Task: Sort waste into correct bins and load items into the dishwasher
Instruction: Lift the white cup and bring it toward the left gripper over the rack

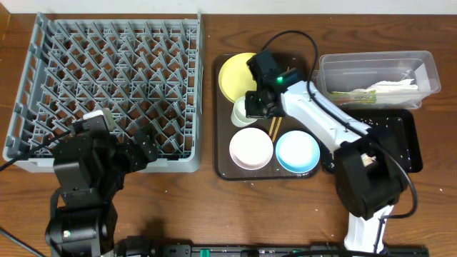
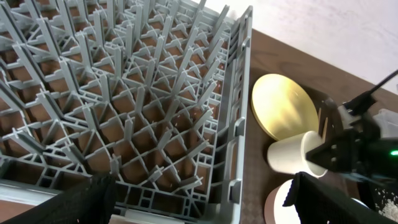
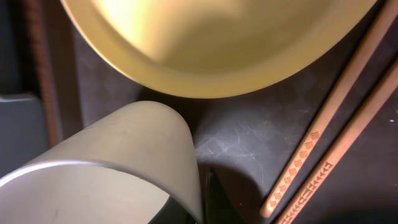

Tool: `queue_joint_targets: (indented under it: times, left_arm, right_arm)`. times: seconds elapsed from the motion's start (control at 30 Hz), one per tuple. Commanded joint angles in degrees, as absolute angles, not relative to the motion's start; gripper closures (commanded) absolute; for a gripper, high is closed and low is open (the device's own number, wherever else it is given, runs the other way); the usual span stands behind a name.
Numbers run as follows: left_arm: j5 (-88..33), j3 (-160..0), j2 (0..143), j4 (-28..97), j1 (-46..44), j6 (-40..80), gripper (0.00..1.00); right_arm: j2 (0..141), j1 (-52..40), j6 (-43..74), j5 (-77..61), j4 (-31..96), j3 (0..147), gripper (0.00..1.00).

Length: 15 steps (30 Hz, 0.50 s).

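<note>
My right gripper (image 1: 255,103) is shut on the rim of the small white cup (image 1: 241,112), which stands upright on the dark brown tray beside the round yellow plate (image 1: 234,75). In the right wrist view the cup (image 3: 112,155) fills the lower left, the plate (image 3: 211,43) is above and two wooden chopsticks (image 3: 323,143) lie to the right. The white bowl (image 1: 250,148) and light blue bowl (image 1: 297,152) sit at the tray's front. My left gripper (image 2: 202,202) is open and empty over the front right corner of the grey dish rack (image 2: 124,93).
The clear tub (image 1: 325,68) at the back right holds the green-and-orange wrapper (image 1: 351,95) and the white napkin (image 1: 393,86). The black tray (image 1: 400,121) in front of it has pale rice scraps. The brown tray (image 1: 223,168) lies right of the rack (image 1: 107,86).
</note>
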State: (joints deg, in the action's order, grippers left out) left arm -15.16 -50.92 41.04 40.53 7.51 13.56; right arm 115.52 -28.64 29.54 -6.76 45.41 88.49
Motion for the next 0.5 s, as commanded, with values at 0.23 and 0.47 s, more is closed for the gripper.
queue_joint_targets:
  times: [0.23, 0.47]
  left_arm:
    - [-29.71, -51.94, 44.47, 36.86, 7.86, 21.85, 0.08]
    - [-49.43, -51.94, 55.46, 27.68, 7.86, 40.53, 0.08]
  right_arm:
    - [100.82, -11.97, 28.03, -30.57, 44.36, 89.36, 0.99]
    - [100.75, -6.00, 24.67, -47.79, 43.22, 89.32, 0.99]
